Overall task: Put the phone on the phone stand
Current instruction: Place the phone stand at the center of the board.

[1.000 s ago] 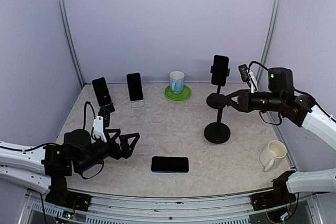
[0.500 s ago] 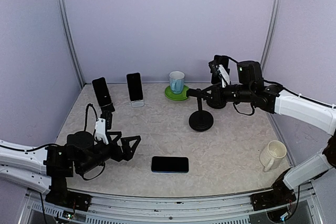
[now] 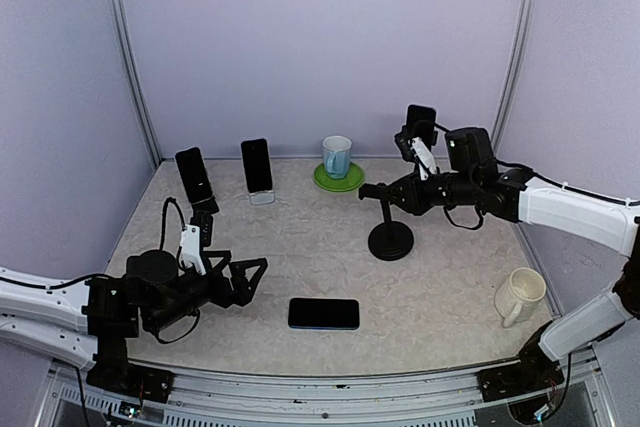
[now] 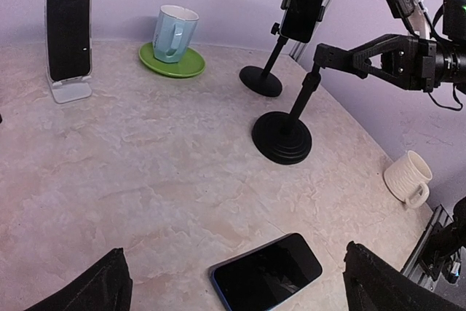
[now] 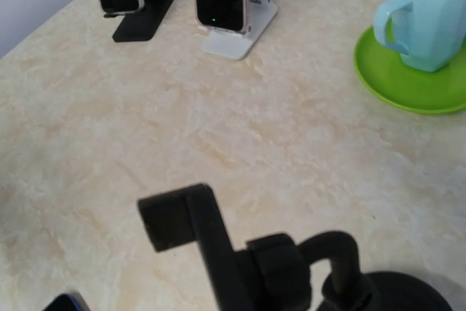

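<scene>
The phone (image 3: 323, 314) lies flat and screen up near the table's front; it also shows in the left wrist view (image 4: 266, 273). A black phone stand (image 3: 390, 240) with a round base stands on the table at centre right, its clamp head empty. My right gripper (image 3: 403, 192) is shut on the stand's top, reaching in from the right. In the right wrist view the stand's clamp (image 5: 178, 223) fills the foreground and my own fingers are hidden. My left gripper (image 3: 245, 279) hangs open, low at the left, just left of the phone with nothing in it.
A second stand (image 3: 420, 132) holding a phone is behind the right arm. A blue mug (image 3: 337, 156) sits on a green saucer (image 3: 352, 183) at the back. Two more phones on stands (image 3: 193, 175) (image 3: 257, 165) are back left. A white mug (image 3: 520, 294) is front right.
The right gripper carried the phone stand left toward the table's centre, then a little back to the right and nearer. The left arm and the phone have barely moved.
</scene>
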{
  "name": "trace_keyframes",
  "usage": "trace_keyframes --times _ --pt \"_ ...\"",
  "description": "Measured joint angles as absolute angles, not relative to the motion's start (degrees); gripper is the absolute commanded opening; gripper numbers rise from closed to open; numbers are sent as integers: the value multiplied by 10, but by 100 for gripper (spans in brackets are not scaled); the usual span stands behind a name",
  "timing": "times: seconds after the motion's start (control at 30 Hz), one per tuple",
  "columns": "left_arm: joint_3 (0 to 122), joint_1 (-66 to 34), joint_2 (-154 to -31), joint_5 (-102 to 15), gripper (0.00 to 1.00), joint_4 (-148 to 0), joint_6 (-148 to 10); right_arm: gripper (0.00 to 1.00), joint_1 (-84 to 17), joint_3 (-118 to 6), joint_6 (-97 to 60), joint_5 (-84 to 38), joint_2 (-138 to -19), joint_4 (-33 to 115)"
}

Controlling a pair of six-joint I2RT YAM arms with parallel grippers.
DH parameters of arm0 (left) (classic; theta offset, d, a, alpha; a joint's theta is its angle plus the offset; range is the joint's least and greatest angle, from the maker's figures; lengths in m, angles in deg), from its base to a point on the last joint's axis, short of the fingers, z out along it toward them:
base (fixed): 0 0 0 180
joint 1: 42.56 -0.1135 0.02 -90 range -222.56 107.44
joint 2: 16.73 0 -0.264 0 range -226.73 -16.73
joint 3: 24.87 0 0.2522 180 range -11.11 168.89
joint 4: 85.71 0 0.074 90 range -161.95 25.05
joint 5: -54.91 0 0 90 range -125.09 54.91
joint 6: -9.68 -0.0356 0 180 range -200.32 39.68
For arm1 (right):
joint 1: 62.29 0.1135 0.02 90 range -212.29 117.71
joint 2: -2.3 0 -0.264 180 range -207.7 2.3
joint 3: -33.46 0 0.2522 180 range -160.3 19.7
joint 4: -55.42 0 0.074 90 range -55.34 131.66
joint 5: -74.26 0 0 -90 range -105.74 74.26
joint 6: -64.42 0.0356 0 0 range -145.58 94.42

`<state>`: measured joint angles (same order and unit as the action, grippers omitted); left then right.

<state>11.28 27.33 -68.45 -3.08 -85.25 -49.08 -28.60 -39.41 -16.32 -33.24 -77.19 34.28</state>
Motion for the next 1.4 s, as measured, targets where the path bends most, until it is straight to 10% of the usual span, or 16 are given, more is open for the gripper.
trace_keyframes --times 0.6,0.8,1.4 --pt "112 274 -686 -31 99 -853 -490 0 -285 -365 -181 -282 -704 264" --pt "110 274 -685 -31 99 -853 -488 23 -285 -365 -183 -274 -704 263" --pt "103 276 -679 -31 99 -853 -484 52 -285 -366 -193 -234 -664 234"
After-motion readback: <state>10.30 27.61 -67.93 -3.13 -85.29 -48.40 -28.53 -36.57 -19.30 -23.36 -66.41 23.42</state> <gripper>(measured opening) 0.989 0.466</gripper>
